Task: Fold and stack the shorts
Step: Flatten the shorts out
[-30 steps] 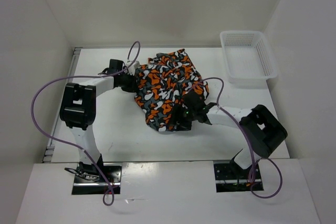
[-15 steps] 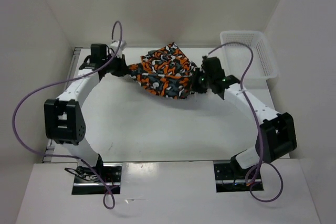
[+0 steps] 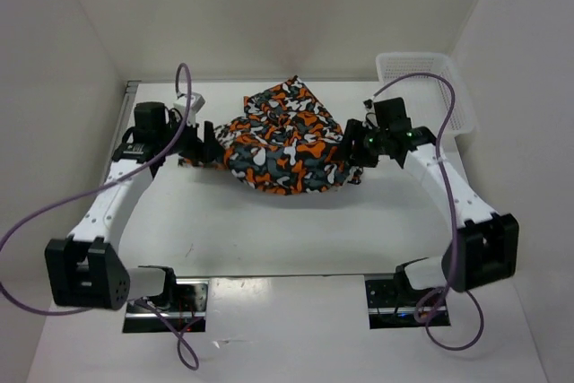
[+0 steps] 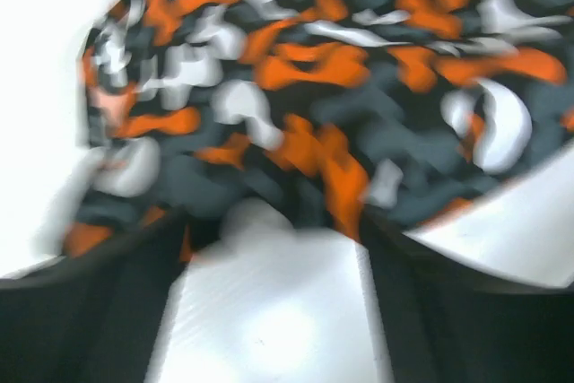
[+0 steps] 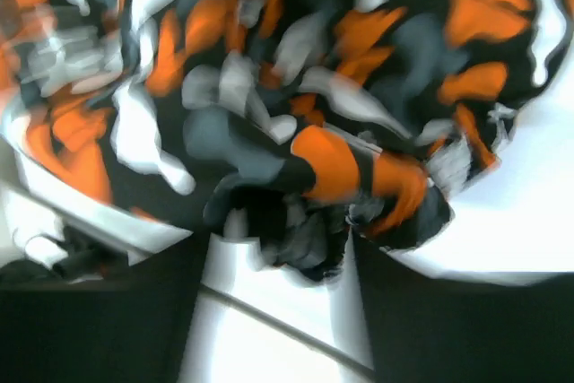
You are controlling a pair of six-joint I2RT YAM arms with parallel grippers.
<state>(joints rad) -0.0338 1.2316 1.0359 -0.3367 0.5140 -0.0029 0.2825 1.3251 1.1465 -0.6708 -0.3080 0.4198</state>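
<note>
Reaching forward with both arms, one to each side of the shorts (image 3: 282, 141). Left of the shorts: stretched out long with the left arm (image 3: 112, 204), elbow low and close in, wrist turned inward. Opening at the shorts' left edge with the left gripper (image 3: 208, 143); up close, blurred, with dark fingers (image 4: 466, 320) set apart around cloth. Right of the shorts: extended with the right arm (image 3: 453, 190), elbow bent and close in, wrist angled inward. Opening at the shorts' right side with the right gripper (image 3: 352, 150).

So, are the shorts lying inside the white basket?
No, the shorts lie bunched in the middle of the table, apart from the basket at the far right corner.
</note>
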